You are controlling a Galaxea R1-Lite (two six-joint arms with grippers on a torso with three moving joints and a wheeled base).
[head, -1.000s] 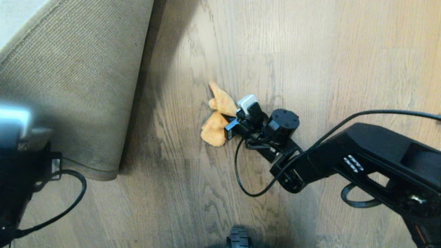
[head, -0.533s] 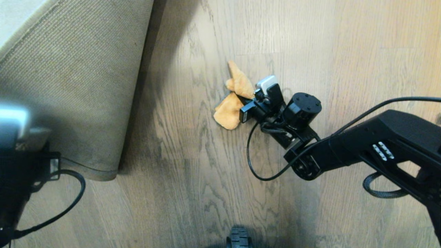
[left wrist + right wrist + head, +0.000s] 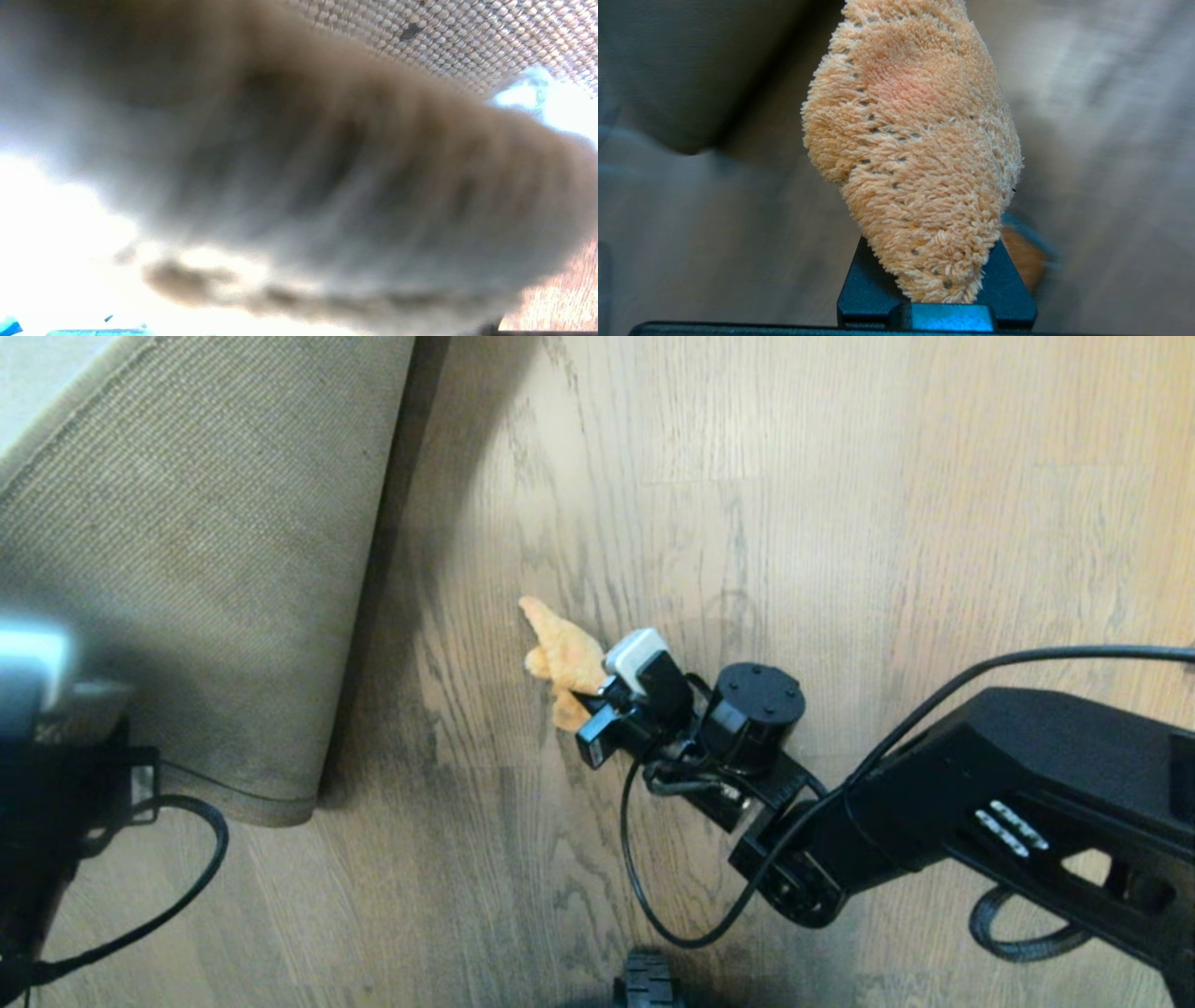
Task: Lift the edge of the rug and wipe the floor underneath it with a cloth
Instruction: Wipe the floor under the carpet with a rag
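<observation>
The rug edge [image 3: 233,616] is folded back at the left of the head view, tan mesh backing up, its thin rim [image 3: 245,800] running into my left gripper [image 3: 142,782]. That gripper holds the edge off the floor [image 3: 840,523]. The left wrist view is filled by the rug's blurred pile [image 3: 299,186], with mesh backing [image 3: 444,42] beyond. My right gripper [image 3: 588,711] is shut on the orange fluffy cloth [image 3: 560,649], which it holds bunched above the planks right of the lifted rug. In the right wrist view the cloth [image 3: 915,154] rises out of the gripper [image 3: 941,291].
The rug's pale top face [image 3: 37,373] shows at the far upper left. A black cable [image 3: 644,887] loops below the right wrist, and another [image 3: 187,877] hangs from the left arm. A wheel of my base [image 3: 644,985] sits at the near edge.
The right gripper pushed the cloth away and to the right, then carried it back toward me and leftward; the cloth is now more bunched. The left arm and rug have not moved.
</observation>
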